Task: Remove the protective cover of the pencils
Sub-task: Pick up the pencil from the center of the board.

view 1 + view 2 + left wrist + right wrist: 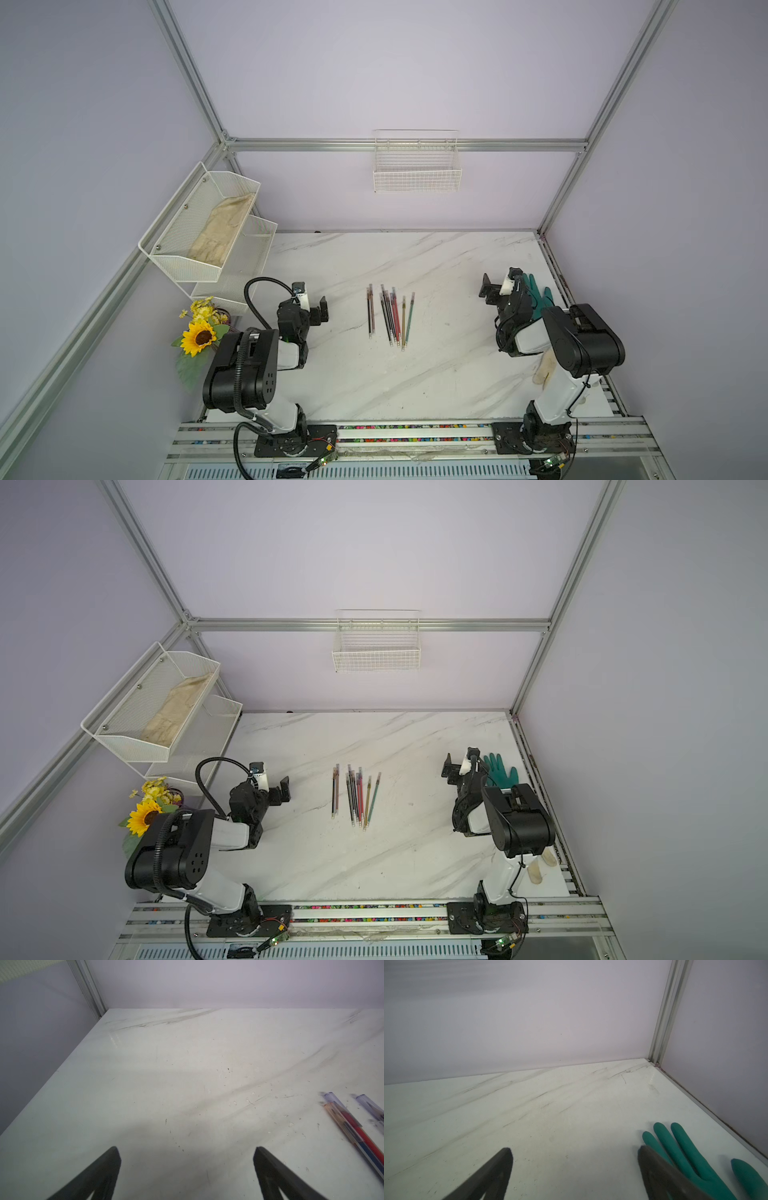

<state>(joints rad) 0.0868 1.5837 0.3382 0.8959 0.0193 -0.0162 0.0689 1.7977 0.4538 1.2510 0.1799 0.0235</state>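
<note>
Pencils (390,318) lie bunched on the marble tabletop (436,374), between left gripper (187,1149) and right gripper (574,1149), both wide open and empty. Best isolate an outer pencil, pin its barrel, then draw the clear cap (332,1098) straight off.

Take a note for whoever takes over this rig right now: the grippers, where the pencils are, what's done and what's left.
Left gripper: open, empty, over bare table on the left of the pencils.
Right gripper: open, empty, on their right, beside a green glove.
Pencils: lying roughly parallel in a loose row mid-table, between the two arms, none held.
Done: nothing yet. The clear caps that show in the left wrist view are still on.
Left: grip a pencil, pull its cap off, then repeat for the rest.
</note>
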